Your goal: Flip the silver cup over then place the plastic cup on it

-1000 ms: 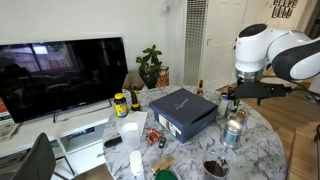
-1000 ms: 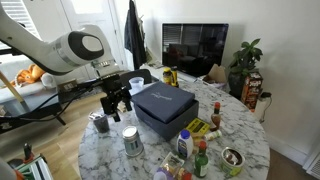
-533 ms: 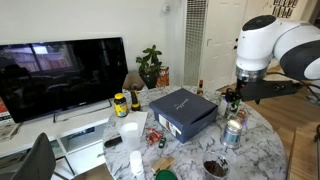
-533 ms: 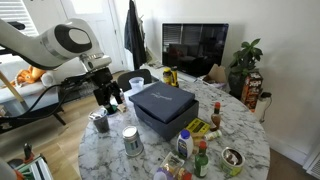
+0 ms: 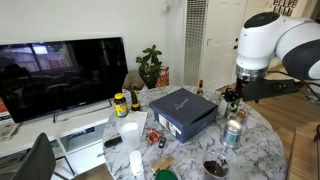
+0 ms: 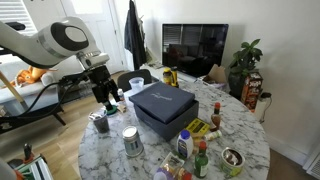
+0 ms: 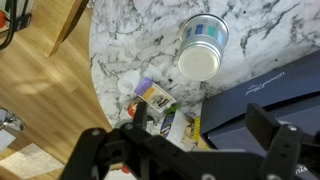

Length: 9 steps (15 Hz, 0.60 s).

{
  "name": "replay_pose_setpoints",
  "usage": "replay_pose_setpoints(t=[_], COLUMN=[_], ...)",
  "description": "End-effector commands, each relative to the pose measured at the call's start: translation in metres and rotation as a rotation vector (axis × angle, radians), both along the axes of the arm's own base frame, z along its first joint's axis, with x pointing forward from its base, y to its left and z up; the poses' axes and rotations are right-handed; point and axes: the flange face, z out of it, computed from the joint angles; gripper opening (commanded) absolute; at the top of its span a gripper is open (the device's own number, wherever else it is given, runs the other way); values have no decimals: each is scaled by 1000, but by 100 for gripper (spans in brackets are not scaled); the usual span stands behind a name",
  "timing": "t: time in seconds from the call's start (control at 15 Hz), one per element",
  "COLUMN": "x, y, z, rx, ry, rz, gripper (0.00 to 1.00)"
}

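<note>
The silver cup stands on the marble table by the front corner of the navy box; it also shows in an exterior view. In the wrist view a shiny cup with a pale round face, which seems to be this one, stands on the marble far ahead of the fingers. The dark plastic cup stands near the table's edge, off to the side of my gripper. My gripper hovers above the table, open and empty, jaws wide apart in the wrist view. The plastic cup is outside the wrist view.
A navy box fills the table's middle and shows in the wrist view. Snack packets lie under my gripper. Bottles, a small bowl, white cups and a jar crowd the table. The table edge borders wood floor.
Over the last second my gripper shifted a little towards the table's edge and slightly up, still open. Since half a second ago it has hardly moved. The cups have not moved.
</note>
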Motion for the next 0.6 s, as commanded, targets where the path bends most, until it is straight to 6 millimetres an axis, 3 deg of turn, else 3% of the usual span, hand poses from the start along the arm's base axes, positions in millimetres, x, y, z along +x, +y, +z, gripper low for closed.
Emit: replay_pose_setpoints(t=[0.0, 0.27, 0.53], x=[-7, -6, -13], y=[21, 56, 81], z=[-4, -17, -43], rx=[48, 181, 285], ry=[12, 59, 145], rz=[123, 299, 455], gripper=[100, 100, 100])
